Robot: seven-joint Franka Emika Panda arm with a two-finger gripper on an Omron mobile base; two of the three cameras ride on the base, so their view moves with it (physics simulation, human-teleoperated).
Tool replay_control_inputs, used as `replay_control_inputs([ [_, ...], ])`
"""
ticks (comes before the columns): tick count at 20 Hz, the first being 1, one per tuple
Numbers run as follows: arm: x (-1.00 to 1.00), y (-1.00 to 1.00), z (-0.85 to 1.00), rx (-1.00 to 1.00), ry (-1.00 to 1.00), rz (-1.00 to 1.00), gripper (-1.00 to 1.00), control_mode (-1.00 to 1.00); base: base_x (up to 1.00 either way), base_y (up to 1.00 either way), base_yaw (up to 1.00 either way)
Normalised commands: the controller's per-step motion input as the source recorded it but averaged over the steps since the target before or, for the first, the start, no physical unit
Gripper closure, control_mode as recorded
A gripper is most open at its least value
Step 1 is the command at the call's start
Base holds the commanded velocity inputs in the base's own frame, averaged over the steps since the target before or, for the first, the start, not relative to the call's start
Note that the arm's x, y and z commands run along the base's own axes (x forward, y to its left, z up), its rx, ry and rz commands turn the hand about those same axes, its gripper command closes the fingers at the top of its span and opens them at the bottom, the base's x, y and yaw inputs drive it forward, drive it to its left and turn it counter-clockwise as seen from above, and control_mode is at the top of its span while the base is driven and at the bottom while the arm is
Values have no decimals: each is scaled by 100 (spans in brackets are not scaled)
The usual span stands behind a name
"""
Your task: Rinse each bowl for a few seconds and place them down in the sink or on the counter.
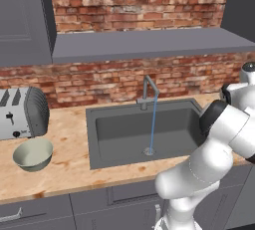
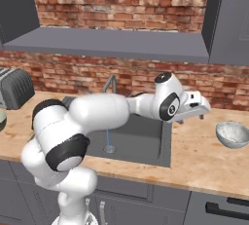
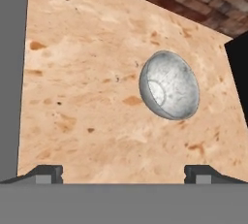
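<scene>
While the gripper (image 3: 124, 173) gapes wide (holding nothing), bare counter (image 3: 87, 97) rings the speckled bowl (image 3: 169, 85).

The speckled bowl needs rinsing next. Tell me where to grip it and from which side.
Grip the speckled bowl by its thin rim, coming down from above with one finger inside. It sits upright and open on the counter, its round body probably too wide to span. The gripper is open.

White rounded arm (image 2: 97, 114) — dark joint caps, glossy shell segments.
</scene>
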Motion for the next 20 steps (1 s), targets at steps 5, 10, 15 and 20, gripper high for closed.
replay_control_inputs([
  [5,7,-19,-14,0,4,3,-100,-100,0,0,0],
  [10,6,-20,-16,0,3,3,-100,-100,0,0,0],
  [15,7,-19,-14,0,3,2,-100,-100,0,0,0],
  [20,6,-20,-13,0,2,3,-100,-100,0,0,0],
])
